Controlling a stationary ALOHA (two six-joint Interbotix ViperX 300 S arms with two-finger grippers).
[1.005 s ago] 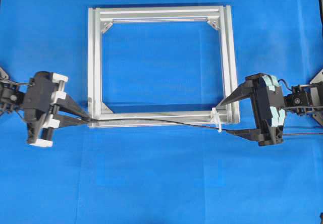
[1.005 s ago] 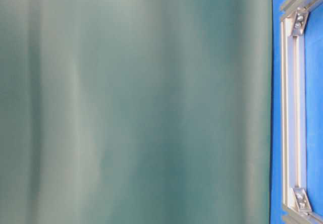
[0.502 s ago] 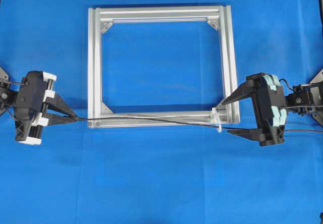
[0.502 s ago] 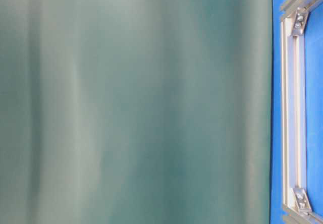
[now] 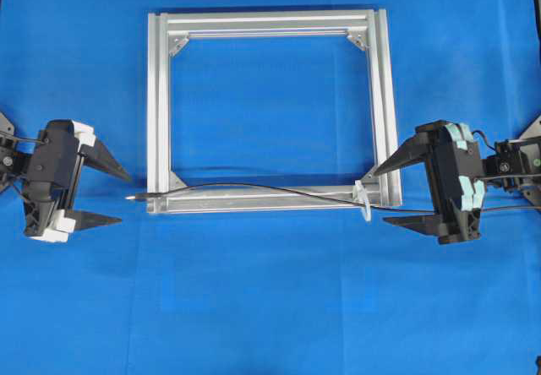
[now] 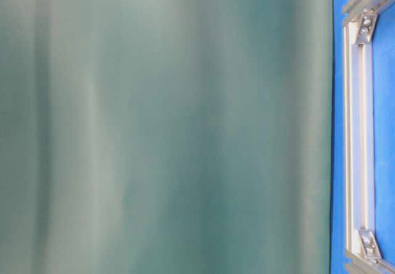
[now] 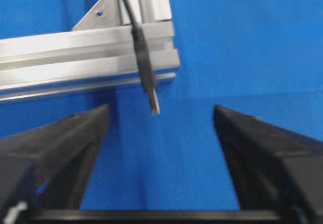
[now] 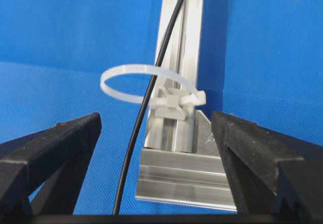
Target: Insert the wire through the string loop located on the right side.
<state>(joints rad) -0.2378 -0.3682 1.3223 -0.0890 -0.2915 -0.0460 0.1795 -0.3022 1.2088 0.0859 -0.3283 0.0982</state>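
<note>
The wire (image 5: 270,191) is thin and black and lies along the front bar of the aluminium frame (image 5: 158,96). It passes through the white string loop (image 5: 364,202) at the frame's front right corner and runs on to the right. Its silver-tipped plug (image 5: 135,196) rests off the frame's front left corner. My left gripper (image 5: 125,198) is open, its fingers on either side of the plug (image 7: 146,75) without touching it. My right gripper (image 5: 374,198) is open around the loop (image 8: 136,68), with the wire (image 8: 128,159) threaded through it.
The frame (image 6: 358,132) lies flat on blue cloth, with triangular corner brackets (image 5: 178,46) inside its corners. A bracket (image 7: 101,14) sits just beyond the plug. A green backdrop (image 6: 166,126) stands behind the table.
My left gripper drew back to the left, then opened and let go of the plug, which now lies by the frame's left corner. The wire has slackened. The right gripper hardly moved.
</note>
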